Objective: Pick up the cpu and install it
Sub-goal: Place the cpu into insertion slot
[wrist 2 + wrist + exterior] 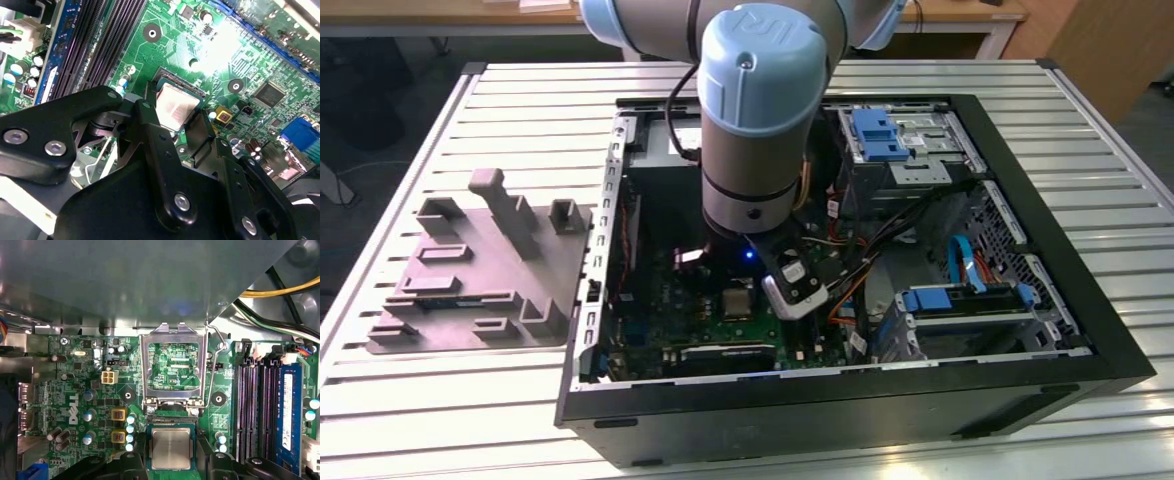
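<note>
**A:** Start at the exterior view's left. What's there?

**B:** A grey moulded tray (pixel 467 270) on the slatted table (pixel 1121 150), well apart from the work. Next to it is the open computer case (pixel 854 405). The arm (pixel 754 120) reaches down into the case over the motherboard (pixel 707 310). The drive bays (pixel 961 300) with blue clips are toward the right.

**A:** And the cpu?

**B:** In both wrist views the cpu (pixel 177 105) is silvery top up above the socket (pixel 187 86). It is just beside the load frame (pixel 145 370), which is swung open, with its wire lever (pixel 216 365) alongside.

**A:** Does the gripper have it?

**B:** I judge so. The gripper (pixel 177 116) is narrowed onto the chip, with its black fingers (pixel 147 115) against two opposite edges and nothing else between them.

**A:** Which step is this?

**B:** The pick-up looks done and the placing is in hand. The chip looks level, but I can't tell whether it is fully down. Installation isn't finished, because the frame is not yet closed. The next move calls for a gentle, straight motion with no sideways drag, as I'd expect the socket contacts to bend easily.
</note>
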Robot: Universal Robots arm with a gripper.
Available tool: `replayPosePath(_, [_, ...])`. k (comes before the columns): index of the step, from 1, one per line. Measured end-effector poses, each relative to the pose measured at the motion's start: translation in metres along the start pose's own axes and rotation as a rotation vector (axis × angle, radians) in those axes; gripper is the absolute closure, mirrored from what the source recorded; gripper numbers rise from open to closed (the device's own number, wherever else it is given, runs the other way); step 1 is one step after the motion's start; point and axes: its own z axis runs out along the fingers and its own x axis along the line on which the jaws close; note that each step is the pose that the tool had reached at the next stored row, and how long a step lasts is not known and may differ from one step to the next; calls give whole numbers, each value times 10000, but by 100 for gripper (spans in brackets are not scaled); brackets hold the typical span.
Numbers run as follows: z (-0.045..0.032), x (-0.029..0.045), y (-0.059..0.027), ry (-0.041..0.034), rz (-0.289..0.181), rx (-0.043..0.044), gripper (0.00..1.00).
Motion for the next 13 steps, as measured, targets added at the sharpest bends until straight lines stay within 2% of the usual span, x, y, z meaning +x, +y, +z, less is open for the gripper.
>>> replayPosePath(1, [2,0,0,-3,14,56,53])
replayPosePath(2, [7,0,0,-6,23,74,53])
replayPosePath(13, [24,-1,16,-32,46,70,53])
